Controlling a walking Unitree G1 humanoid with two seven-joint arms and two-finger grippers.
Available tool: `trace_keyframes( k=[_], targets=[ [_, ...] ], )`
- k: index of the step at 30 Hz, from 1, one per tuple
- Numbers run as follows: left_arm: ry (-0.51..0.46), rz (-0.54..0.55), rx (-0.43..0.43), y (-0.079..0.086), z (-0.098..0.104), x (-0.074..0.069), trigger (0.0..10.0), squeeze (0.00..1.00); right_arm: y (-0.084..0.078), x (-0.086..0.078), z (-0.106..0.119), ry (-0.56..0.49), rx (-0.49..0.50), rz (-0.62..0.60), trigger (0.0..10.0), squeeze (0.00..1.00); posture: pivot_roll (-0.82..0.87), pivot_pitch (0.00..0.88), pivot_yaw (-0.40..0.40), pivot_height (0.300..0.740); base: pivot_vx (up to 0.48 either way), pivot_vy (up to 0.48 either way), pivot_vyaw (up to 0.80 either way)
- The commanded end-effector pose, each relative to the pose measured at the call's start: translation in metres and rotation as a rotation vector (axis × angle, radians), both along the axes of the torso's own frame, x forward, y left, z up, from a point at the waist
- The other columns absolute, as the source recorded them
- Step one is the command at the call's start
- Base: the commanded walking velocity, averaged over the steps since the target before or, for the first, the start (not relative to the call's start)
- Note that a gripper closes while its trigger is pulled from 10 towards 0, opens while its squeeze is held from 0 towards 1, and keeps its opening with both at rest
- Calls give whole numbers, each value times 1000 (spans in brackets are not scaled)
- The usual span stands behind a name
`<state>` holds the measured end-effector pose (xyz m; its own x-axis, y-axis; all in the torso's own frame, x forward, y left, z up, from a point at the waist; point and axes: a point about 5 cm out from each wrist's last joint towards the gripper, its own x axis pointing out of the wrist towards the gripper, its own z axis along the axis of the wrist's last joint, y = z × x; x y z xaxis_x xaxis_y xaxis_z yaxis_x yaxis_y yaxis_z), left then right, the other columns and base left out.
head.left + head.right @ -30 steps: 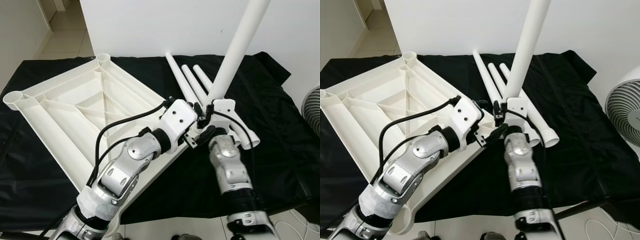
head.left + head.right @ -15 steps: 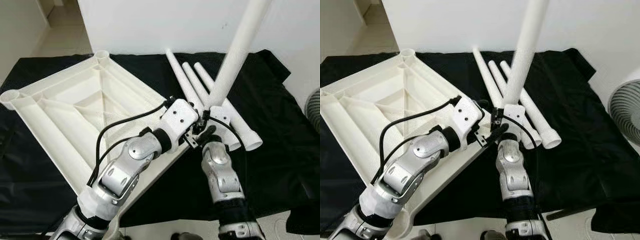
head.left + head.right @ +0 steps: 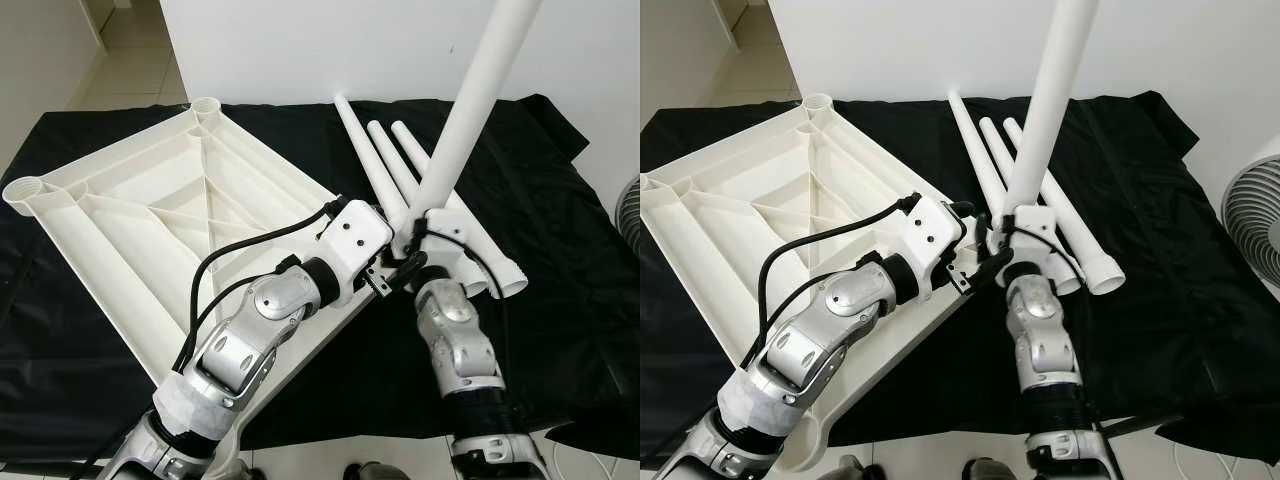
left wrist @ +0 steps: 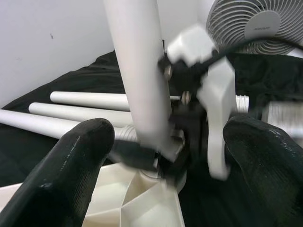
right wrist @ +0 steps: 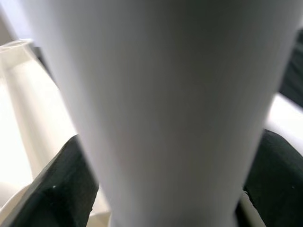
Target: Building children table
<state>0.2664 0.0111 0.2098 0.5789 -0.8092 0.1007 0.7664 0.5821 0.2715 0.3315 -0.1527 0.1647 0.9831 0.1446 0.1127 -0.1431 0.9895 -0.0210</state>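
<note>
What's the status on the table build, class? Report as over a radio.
Right gripper shut on leg, upright at tabletop corner. Left gripper open beside it. Three spare legs on cloth behind. Nothing blocking.

Right gripper [image 3: 408, 262] clamped shut; left gripper [image 4: 165, 156] spread (fingers wide)

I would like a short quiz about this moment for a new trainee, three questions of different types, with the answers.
1. True or false: the right tool holds a white table leg upright at a corner of the overturned tabletop.
2. How many table legs lie on the black cloth?
3. The left tool is: A) open beside the held leg, B) shut on a lying leg, C) resting on the fan.

Key: 1 true; 2 three; 3 A.
</note>
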Motion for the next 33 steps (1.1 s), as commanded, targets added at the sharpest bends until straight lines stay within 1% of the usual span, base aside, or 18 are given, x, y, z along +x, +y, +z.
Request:
trace_keyframes(
  k=[1,2,3,4,5,7,8,9,10,11,18,19,21,22,27,31,32,33],
  targets=[
    [7,-53,35,1,-6,-2,10000,0,-3,3,6,-19,-2,51,10000,0,-144,68,35,740,0,0,0],
    [10,-52,39,2,-7,-2,10000,0,-6,4,8,-24,-16,83,10000,0,-144,68,35,740,0,0,0],
    [10,-52,39,2,-7,-2,10000,0,-6,4,8,-24,-16,83,10000,0,-144,68,35,740,0,0,0],
    [28,-54,54,3,-11,-2,10000,0,-11,6,12,-29,-69,162,10000,0,-144,64,36,740,0,0,0],
    [28,-54,54,3,-11,-2,10000,0,-11,6,12,-29,-69,162,10000,0,-144,64,36,740,0,0,0],
    [33,-55,79,5,-17,-2,10000,0,-14,7,14,-24,-119,224,10000,0,-144,60,36,740,0,0,0],
    [33,-55,79,5,-17,-2,10000,0,-14,7,14,-24,-119,224,10000,0,-144,60,36,740,0,0,0],
    [41,-55,105,6,-23,-2,10000,0,-15,8,14,-16,-148,271,10000,0,-144,60,36,740,0,0,0],
    [41,-55,105,6,-23,-2,10000,0,-15,8,14,-16,-148,271,10000,0,-144,60,36,740,0,0,0],
    [47,-57,117,7,-25,-2,10000,0,-16,9,12,-7,-170,305,10000,0,-143,56,34,740,0,0,0],
    [55,-63,133,7,-30,-3,10000,0,-18,11,7,23,-218,390,10000,0,-142,49,33,740,0,0,0],
    [55,-65,134,7,-30,-3,10000,0,-21,13,5,35,-235,407,4510,0,-141,45,34,740,0,0,0],
    [55,-65,134,7,-30,-3,10000,0,-21,13,5,35,-235,407,4510,0,-141,45,34,740,0,0,0],
    [53,-66,136,7,-30,-3,10000,0,-24,15,3,54,-245,421,0,0,-140,42,32,740,0,0,0],
    [42,-69,134,6,-28,-4,10000,0,-31,17,-2,85,-259,449,0,0,-139,37,31,740,0,0,0],
    [37,-70,132,5,-27,-4,10000,0,-34,18,-4,98,-251,443,0,0,-140,34,31,740,0,0,0],
    [37,-72,130,5,-27,-5,10000,0,-35,18,-5,109,-242,427,9373,0,-140,34,31,740,0,0,0],
    [37,-72,130,5,-27,-5,10000,0,-35,18,-5,109,-242,427,9373,0,-140,34,31,740,0,0,0]
  ],
)
